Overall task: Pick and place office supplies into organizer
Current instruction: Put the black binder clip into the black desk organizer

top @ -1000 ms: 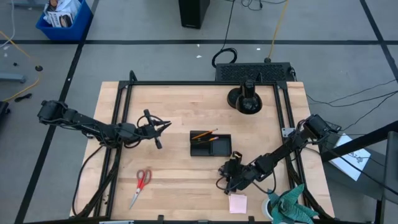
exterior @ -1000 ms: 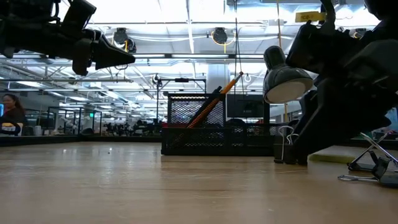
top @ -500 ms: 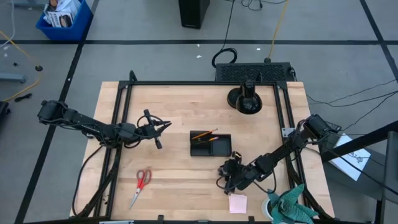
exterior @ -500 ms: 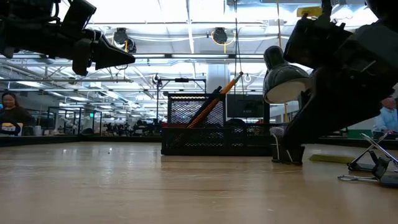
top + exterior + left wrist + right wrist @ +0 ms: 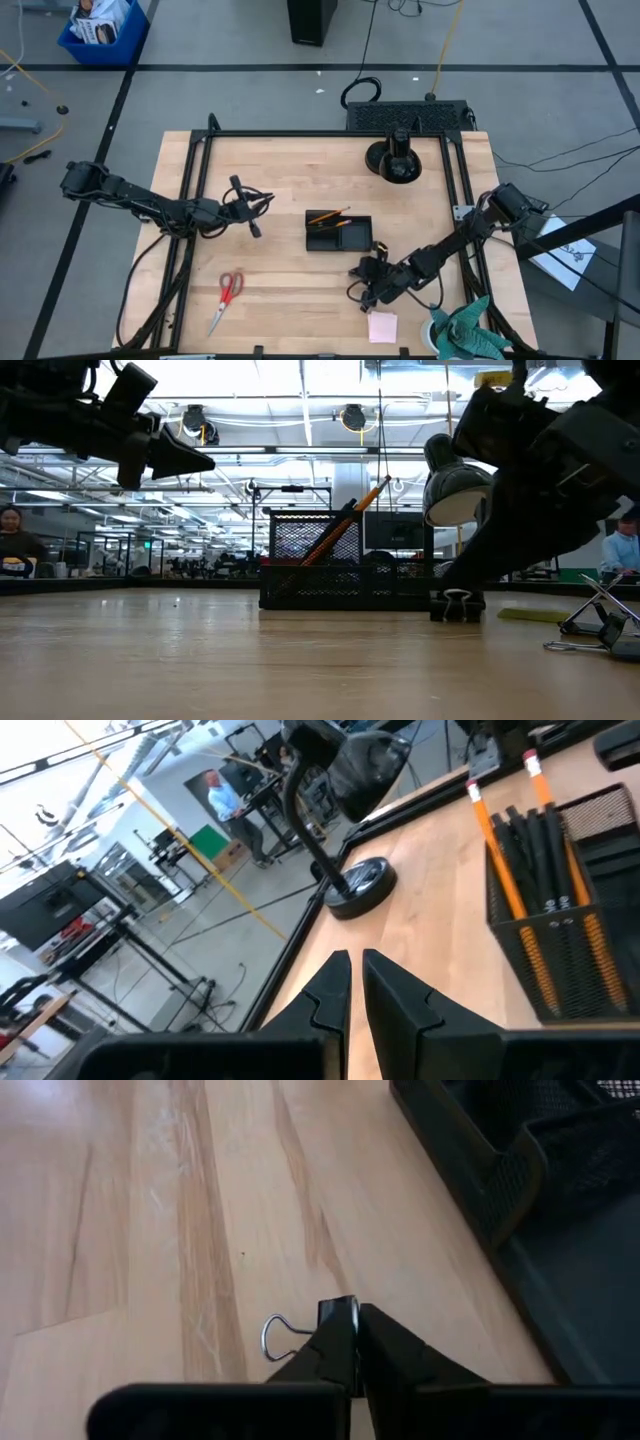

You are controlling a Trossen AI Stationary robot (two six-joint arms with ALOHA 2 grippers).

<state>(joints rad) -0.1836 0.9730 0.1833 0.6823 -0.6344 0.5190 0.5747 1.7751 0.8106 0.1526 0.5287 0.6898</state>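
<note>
The organizer (image 5: 338,232), a black mesh tray, stands mid-table with two orange pencils (image 5: 328,215) leaning in its cup beside black pens (image 5: 545,860). My right gripper (image 5: 362,274) is on the near side of the organizer, shut on a small black binder clip (image 5: 338,1312). My left gripper (image 5: 256,206) hovers above the table to the left of the organizer, shut and holding nothing. Red-handled scissors (image 5: 228,298) lie flat near the front left. A pink sticky-note pad (image 5: 382,327) lies flat near the front edge. My right gripper pinches one of the binder clip's wire handles between its two fingertips. The fingers slant down at it from the table's right. One wire handle (image 5: 275,1338) sticks out sideways. In the low view the clip (image 5: 457,603) sits on the tabletop under the fingers.
A round black lamp base (image 5: 395,162) stands at the back right. A teal-green plant stands in a white pot at the front right corner. Another binder clip (image 5: 600,628) lies on the table at the right of the low view. Bare wood lies between the scissors and the organizer.
My right gripper has shut on the binder clip, which stood free in front of it a second ago. The clip's wire handles, upright before, no longer stand up in the low view.
</note>
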